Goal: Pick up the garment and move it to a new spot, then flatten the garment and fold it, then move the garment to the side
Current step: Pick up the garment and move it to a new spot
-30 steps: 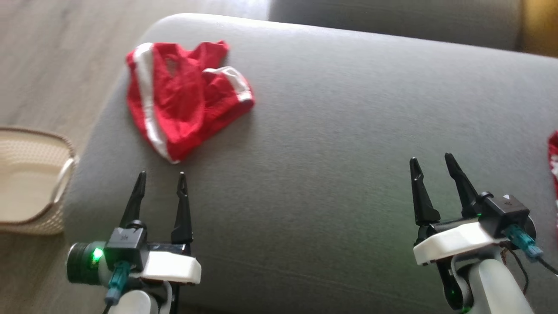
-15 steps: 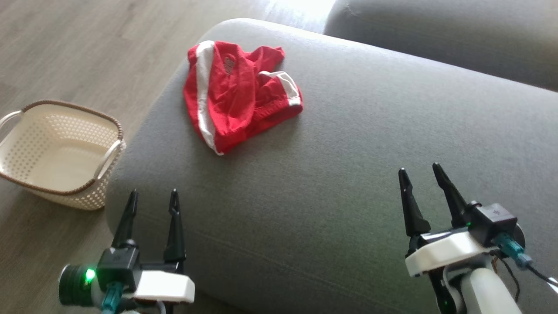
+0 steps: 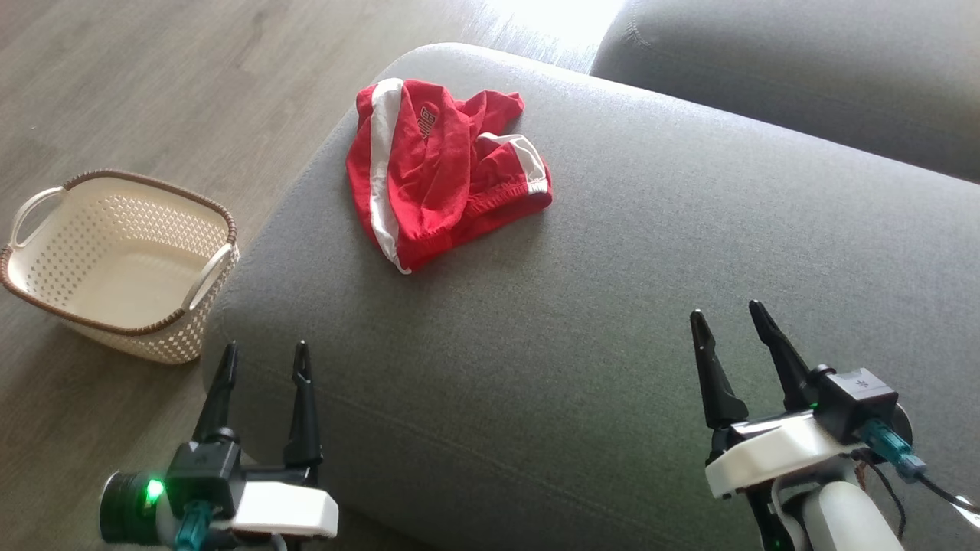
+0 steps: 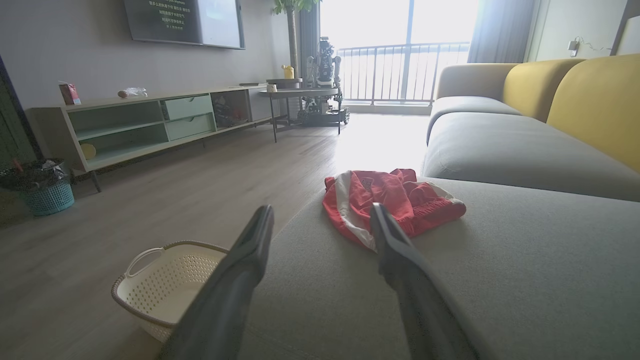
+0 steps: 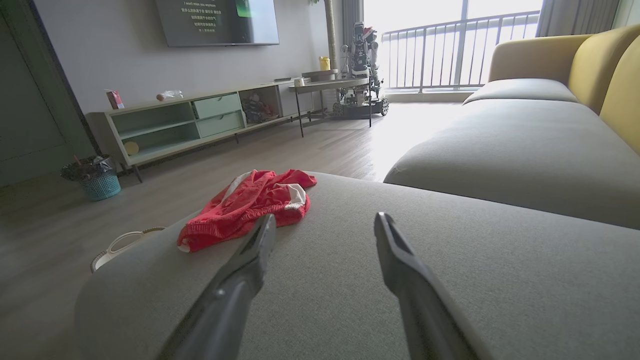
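The grey sofa seat [image 3: 612, 306] spreads wide, a cream basket [image 3: 122, 340] stands on the floor just beside its left end, the crumpled red garment [image 3: 436, 184] lies on its far left part, and at its near edge the left gripper [image 3: 265, 348] and right gripper [image 3: 726, 310] hover, jaws spread, holding nothing.

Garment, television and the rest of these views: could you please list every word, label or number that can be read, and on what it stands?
Red garment: white print beside its white stripe, too blurred to read.
Television: lines of pale characters on the screen, too small to read.
Red carton on the cabinet: markings too small to read.
Nothing here can be quoted with confidence.
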{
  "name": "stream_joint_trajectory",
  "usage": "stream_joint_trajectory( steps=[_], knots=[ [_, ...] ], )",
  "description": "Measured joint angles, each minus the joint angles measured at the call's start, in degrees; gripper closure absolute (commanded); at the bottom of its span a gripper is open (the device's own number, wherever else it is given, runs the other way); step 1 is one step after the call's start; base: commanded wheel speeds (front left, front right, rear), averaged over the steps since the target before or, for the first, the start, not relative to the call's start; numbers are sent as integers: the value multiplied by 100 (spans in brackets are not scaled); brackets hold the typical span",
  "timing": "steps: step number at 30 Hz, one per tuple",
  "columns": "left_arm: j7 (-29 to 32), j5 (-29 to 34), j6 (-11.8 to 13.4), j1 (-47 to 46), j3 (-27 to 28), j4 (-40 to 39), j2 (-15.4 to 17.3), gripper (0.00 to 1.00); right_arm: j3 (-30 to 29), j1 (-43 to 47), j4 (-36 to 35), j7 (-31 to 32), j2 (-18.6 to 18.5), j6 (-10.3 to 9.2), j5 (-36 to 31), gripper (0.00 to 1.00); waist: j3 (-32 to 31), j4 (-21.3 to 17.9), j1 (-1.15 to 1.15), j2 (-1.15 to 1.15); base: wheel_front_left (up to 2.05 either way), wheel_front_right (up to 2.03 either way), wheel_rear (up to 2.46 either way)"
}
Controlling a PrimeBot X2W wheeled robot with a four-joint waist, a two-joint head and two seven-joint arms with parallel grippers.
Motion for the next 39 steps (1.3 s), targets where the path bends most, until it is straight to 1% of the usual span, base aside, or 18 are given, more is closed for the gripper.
stream_joint_trajectory(
  steps=[13, 17, 22, 25, 26, 28, 33, 35, 37, 39],
  knots=[
    [0, -21, -49, -7, 126, 48, -15, 0, 136, 15, 10, 0, 0, 0, -2, 0, 110, 35, 0, 0, 0, 0, 0],
    [0, -74, -125, -115, 149, 98, -31, 0, 151, -43, -5, 0, 0, 0, -132, 0, 304, 2, 0, 0, 0, 0, 0],
    [0, -181, -204, -647, 466, 62, -37, 0, 130, -404, -78, 0, -1, 0, -426, 0, 732, -172, 0, 0, 0, 0, 0],
    [0, -183, -379, -1017, 572, 219, 57, 0, 87, -586, -172, 0, -2, 0, -531, 0, 985, -295, 0, 0, 0, 0, 0],
    [0, -183, -379, -1017, 572, 219, 57, 0, 87, -586, -172, 0, -2, 0, -531, 0, 985, -295, 0, 0, 0, 0, 0],
    [0, -301, -547, -1319, 683, 475, 114, 0, 70, -670, -252, 2, -3, 0, -619, 0, 1163, -376, 0, 0, 0, 0, 0],
    [1, -611, -1057, -2271, 789, 1512, 326, 0, 75, -823, -566, 129, -4, 0, -846, 0, 1622, -571, 0, 0, 0, 0, 0],
    [52, -725, -1205, -2731, 770, 1939, 407, 0, 82, -918, -724, 210, -5, 0, -931, 0, 1795, -649, 0, 0, 0, 0, 0],
    [299, -809, -1374, -3218, 637, 2332, 523, 0, 100, -1023, -883, 304, -7, 0, -1004, 0, 1954, -730, 1, 0, 0, 0, 0],
    [548, -980, -1449, -3700, 500, 2660, 584, 0, 109, -1106, -1032, 377, -10, 0, -1038, 0, 2097, -808, 1, 0, 0, 0, 0]
  ],
)
